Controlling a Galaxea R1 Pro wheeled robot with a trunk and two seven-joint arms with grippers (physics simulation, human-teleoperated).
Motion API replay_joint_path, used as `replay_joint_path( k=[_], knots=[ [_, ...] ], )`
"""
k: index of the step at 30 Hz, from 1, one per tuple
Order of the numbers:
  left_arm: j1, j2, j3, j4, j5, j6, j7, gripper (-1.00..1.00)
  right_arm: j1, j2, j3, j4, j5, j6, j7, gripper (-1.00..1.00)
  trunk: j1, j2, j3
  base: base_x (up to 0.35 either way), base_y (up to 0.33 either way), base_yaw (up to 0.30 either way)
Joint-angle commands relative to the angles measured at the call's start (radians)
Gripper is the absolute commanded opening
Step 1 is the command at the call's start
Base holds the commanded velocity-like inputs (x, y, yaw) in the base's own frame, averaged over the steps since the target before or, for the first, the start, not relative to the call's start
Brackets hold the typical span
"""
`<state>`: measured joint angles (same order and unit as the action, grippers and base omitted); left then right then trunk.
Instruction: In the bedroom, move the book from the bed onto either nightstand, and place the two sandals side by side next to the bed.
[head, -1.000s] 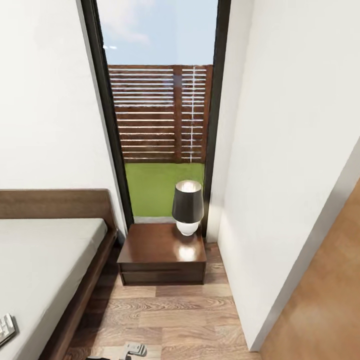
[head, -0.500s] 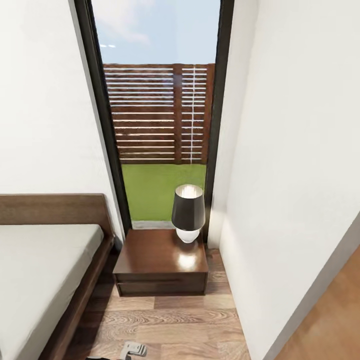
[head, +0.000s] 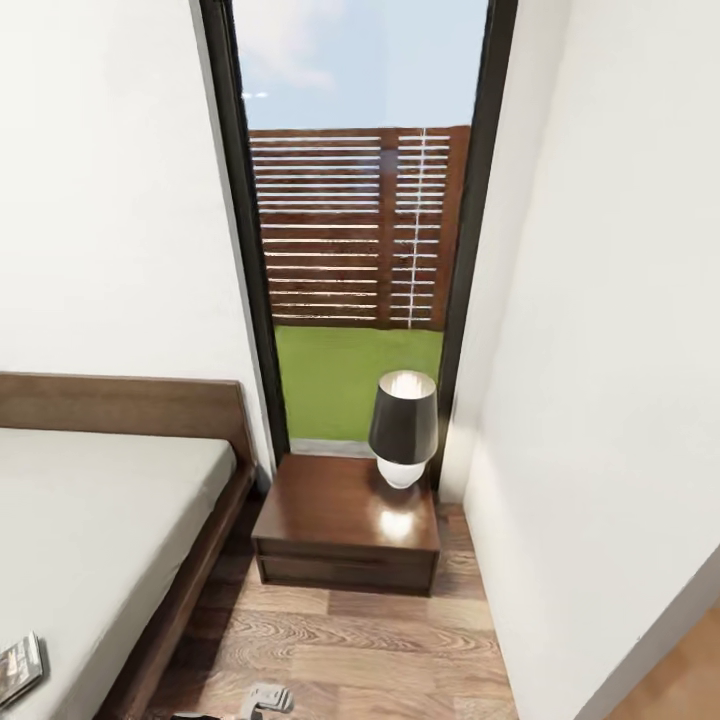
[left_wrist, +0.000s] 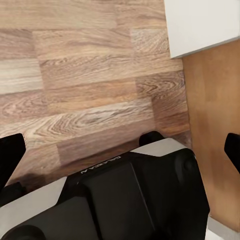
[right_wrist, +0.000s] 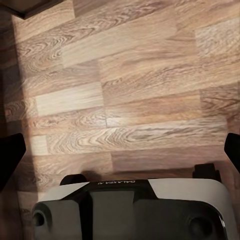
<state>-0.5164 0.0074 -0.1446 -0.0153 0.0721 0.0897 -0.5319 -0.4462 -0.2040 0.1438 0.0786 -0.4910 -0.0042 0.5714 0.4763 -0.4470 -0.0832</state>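
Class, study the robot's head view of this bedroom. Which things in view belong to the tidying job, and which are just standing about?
Belonging to the job:
- small thin dark-covered book, on the mattress near the bed's edge
- large dark brown wooden bed with pale mattress
- low dark brown glossy nightstand

Just standing about:
- dark-shaded white-based lamp on the nightstand
- tall dark-framed window

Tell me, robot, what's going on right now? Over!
Both grippers open, empty, over wood floor. Book on the bed, at its near edge. Nightstand ahead; lamp on its back right corner, rest of the top free.
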Motion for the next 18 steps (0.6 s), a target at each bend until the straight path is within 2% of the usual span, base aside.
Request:
replay_joint_path(
  k=[1,4,7,18],
  knots=[
    [-0.001,0.000,-0.006,-0.002,0.008,0.008,-0.003,1.00,-0.002,0.000,0.008,0.003,-0.011,0.000,0.006,1.00,0.001,-0.002,-0.002,0.000,0.000,0.289],
    [-0.001,0.000,-0.006,-0.002,0.008,0.008,-0.003,1.00,-0.002,0.000,0.008,0.003,-0.011,0.000,0.006,1.00,0.001,-0.002,-0.002,0.000,0.000,0.193],
    [-0.001,0.000,-0.005,-0.002,0.008,0.008,-0.003,1.00,-0.002,0.000,0.008,0.003,-0.011,0.000,0.007,1.00,0.001,-0.002,-0.002,0.140,0.000,0.048],
    [-0.001,0.000,-0.004,-0.002,0.008,0.008,-0.003,1.00,-0.002,0.000,0.008,0.003,-0.011,0.000,0.008,1.00,0.001,-0.002,-0.002,0.296,0.000,0.006]
  ],
)
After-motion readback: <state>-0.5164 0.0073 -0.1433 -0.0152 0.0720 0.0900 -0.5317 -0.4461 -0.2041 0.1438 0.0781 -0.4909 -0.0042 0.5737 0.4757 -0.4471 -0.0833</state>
